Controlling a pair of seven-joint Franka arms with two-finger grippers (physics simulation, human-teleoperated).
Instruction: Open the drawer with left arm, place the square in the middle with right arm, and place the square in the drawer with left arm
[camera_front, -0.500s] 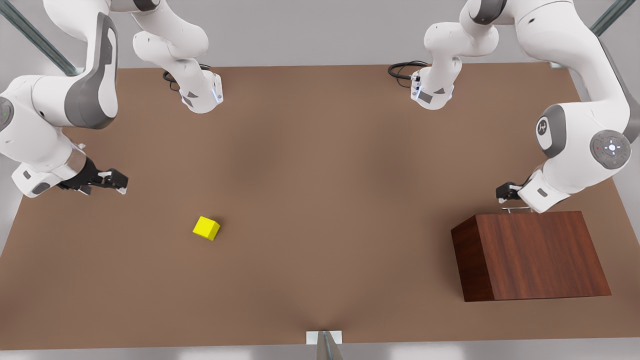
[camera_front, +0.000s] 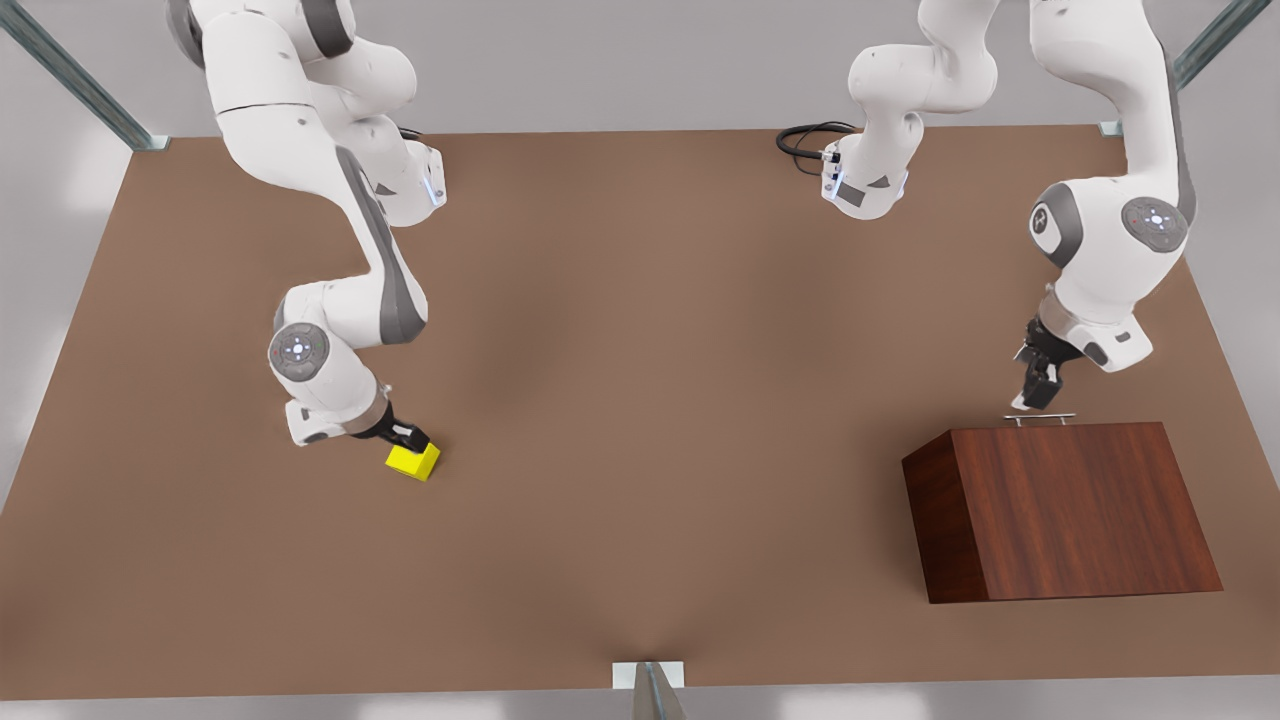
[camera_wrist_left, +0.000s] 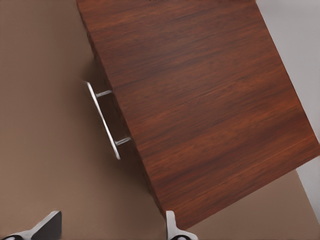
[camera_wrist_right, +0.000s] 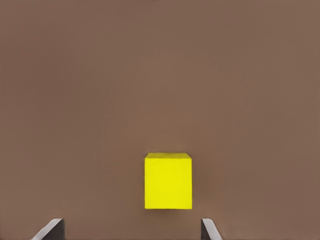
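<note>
status, both arms. the left arm's black two-finger gripper (camera_front: 1030, 395) hangs just above and behind the thin silver bar handle (camera_front: 1040, 417) of the dark reddish-brown wood-grain drawer cabinet (camera_front: 1075, 510), at the front view's right. fingers spread; in the left wrist view both fingertips (camera_wrist_left: 47, 225) stand apart w/ nothing between them, and the handle (camera_wrist_left: 103, 120) lies ahead of them, not yet between the jaws. drawer reads as closed: handle sits close to the cabinet front, no tray showing.

the right arm's black two-finger gripper (camera_front: 405, 437) is low over the small bright yellow cube (camera_front: 414, 461), at the front view's left, well apart from the cabinet. right wrist view: fingertips (camera_wrist_right: 50, 229) spread wider than the cube (camera_wrist_right: 168, 181); cube lies ahead of the tips, roughly centred on the gap, faces approx square to the jaws. contact cannot be told; cube rests on the plain matte brown tabletop (camera_front: 640, 400).

key relation, left side: handle's long axis runs across the cabinet front, and in the left wrist view it sits off to one side of the finger gap, at a slant. judgement: gripper needs a lateral shift plus descent so the jaws straddle the bar across its thin dimension, then pull away from the cabinet. risk: one finger landing on a handle post.
</note>
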